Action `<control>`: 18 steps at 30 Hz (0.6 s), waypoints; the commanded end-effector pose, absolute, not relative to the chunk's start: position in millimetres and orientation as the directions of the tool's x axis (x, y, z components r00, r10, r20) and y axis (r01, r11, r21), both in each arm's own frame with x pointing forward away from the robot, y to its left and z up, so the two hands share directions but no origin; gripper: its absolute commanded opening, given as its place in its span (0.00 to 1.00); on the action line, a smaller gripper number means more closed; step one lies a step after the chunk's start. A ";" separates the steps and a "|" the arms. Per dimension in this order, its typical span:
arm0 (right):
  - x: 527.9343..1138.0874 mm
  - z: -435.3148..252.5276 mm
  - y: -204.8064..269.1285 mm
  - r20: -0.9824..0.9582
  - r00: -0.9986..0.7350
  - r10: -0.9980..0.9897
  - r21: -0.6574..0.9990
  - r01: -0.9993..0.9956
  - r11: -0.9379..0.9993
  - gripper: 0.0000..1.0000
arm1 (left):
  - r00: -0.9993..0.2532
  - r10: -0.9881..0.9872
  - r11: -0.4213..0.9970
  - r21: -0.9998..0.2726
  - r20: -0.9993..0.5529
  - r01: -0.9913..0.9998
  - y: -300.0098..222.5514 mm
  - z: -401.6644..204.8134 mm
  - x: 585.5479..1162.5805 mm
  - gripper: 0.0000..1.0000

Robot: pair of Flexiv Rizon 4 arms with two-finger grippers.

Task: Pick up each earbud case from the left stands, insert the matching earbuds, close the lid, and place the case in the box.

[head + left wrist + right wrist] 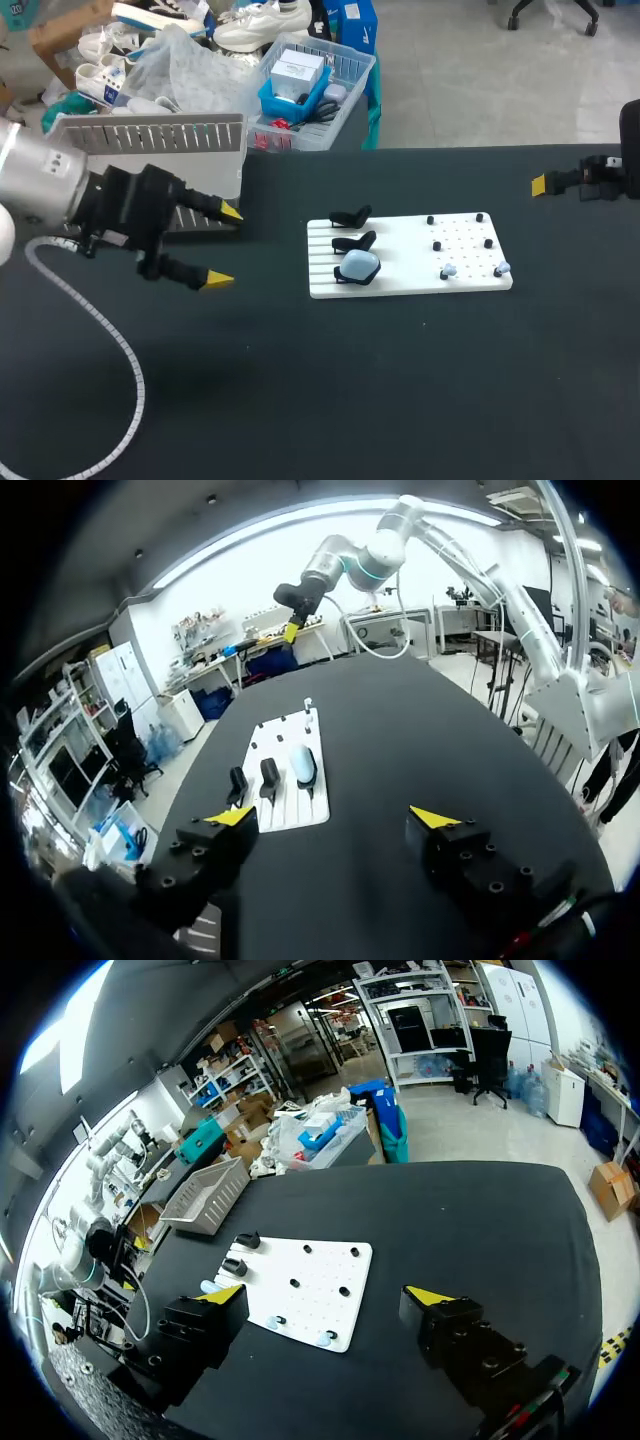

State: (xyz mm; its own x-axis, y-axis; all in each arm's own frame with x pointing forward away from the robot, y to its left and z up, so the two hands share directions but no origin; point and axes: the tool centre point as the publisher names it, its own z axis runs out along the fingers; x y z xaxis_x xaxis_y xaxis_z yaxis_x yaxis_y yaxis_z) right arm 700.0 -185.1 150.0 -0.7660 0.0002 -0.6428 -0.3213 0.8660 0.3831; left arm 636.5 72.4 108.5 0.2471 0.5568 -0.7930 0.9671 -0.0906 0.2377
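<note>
The left claw (226,246) and right claw (328,1296) gaped empty, the blue case (358,265) waiting mid-frame on its stand, its earbuds (448,270) apparently unfitted.

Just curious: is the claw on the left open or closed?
Open. The left gripper has its yellow tips far apart, with nothing between them.

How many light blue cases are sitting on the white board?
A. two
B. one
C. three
B: only one light blue case shows on the white board, at the board's left side.
</note>
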 end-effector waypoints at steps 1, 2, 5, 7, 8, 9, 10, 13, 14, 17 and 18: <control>700.0 150.0 -185.1 -0.643 -0.766 0.000 0.383 -0.321 0.866 1.00 | 0.242 0.526 -0.083 0.234 -0.815 0.969 33.9 86.7 649.2 1.00; 700.0 150.0 -185.1 -0.643 -0.766 0.000 0.383 -0.321 0.866 1.00 | 0.228 0.525 -0.073 0.224 -0.820 0.972 27.5 84.4 650.4 1.00; 700.0 150.0 -185.1 -0.643 -0.766 0.000 0.383 -0.321 0.866 1.00 | 0.196 0.514 -0.041 0.205 -0.835 0.978 6.8 80.1 655.9 1.00; 700.0 150.0 -185.1 -0.643 -0.766 0.000 0.383 -0.321 0.866 1.00 | 0.181 0.511 -0.029 0.194 -0.840 0.981 -6.1 77.9 658.9 1.00; 700.0 150.0 -185.1 -0.643 -0.766 0.000 0.383 -0.321 0.866 1.00 | 0.172 0.511 -0.022 0.187 -0.842 0.982 -12.1 76.4 660.5 1.00; 700.0 150.0 -185.1 -0.643 -0.766 0.000 0.383 -0.321 0.866 1.00 | 0.169 0.510 -0.020 0.184 -0.843 0.983 -17.3 75.2 662.0 1.00; 700.0 150.0 -185.1 -0.643 -0.766 0.000 0.383 -0.321 0.866 1.00 | 0.169 0.511 -0.020 0.185 -0.843 0.983 -21.5 74.0 663.2 1.00; 700.0 150.0 -185.1 -0.643 -0.766 0.000 0.383 -0.321 0.866 1.00 | 0.156 0.516 -0.010 0.177 -0.842 0.984 -31.5 69.2 667.3 1.00; 700.0 150.0 -185.1 -0.643 -0.766 0.000 0.383 -0.321 0.866 1.00 | 0.153 0.517 -0.009 0.174 -0.842 0.985 -32.7 68.5 668.2 1.00; 700.0 150.0 -185.1 -0.643 -0.766 0.000 0.383 -0.321 0.866 1.00 | 0.141 0.523 0.012 0.173 -0.841 0.985 -37.6 60.4 673.6 1.00; 700.0 150.0 -185.1 -0.643 -0.766 0.000 0.383 -0.321 0.866 1.00 | 0.121 0.525 0.024 0.157 -0.842 0.987 -37.7 59.1 674.5 1.00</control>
